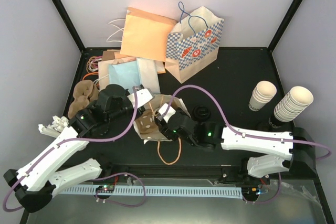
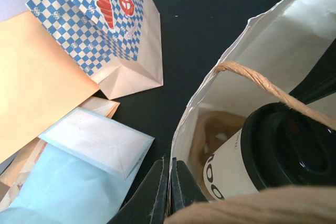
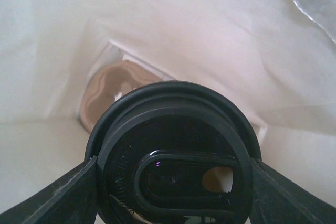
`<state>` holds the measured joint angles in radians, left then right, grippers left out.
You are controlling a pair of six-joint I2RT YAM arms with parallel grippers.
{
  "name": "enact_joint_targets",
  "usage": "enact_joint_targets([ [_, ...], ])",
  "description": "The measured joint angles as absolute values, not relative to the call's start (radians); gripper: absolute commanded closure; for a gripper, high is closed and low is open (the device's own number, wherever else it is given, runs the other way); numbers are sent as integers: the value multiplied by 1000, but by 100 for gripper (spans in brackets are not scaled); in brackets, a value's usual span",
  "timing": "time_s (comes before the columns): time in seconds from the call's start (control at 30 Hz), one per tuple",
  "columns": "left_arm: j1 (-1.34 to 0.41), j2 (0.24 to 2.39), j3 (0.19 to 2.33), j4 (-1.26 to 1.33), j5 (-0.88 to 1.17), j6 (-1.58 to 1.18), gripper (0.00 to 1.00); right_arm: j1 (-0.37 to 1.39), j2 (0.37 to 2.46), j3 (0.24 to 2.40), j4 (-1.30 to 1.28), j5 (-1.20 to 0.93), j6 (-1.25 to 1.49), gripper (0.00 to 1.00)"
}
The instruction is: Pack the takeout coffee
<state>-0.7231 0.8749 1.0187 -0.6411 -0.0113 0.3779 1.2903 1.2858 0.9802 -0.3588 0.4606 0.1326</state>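
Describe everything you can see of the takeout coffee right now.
The takeout coffee is a small cream-white paper cup with dark printed lettering, capped by a black round plastic lid with a raised rim and a sip hole. It sits tilted inside the mouth of the white paper bag, base pointing deeper in, with the bag's twisted paper handle crossing over it. The right gripper flanks the lid, a finger against each side. Its base is hidden.

Your top view looks down from behind the arm bases over the whole table (image 1: pixel 236 72), left wrist view close behind the left gripper (image 2: pixel 169 167), facing the white bag (image 2: pixel 273 40) mouth just ahead, right wrist view inside that bag, the takeout coffee (image 3: pixel 173 145) tight between the right gripper (image 3: pixel 174 163) fingers, also seen by your left wrist.
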Motion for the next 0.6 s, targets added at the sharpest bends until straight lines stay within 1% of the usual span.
enact_joint_targets([
  [0.43,-723,952,1085,-667,-26,385,94,1336,1343,968,-280,550,28,33],
  [0.6,-723,973,1100,-701,18,395,92,1357,1347,957,-252,570,-43,33],
])
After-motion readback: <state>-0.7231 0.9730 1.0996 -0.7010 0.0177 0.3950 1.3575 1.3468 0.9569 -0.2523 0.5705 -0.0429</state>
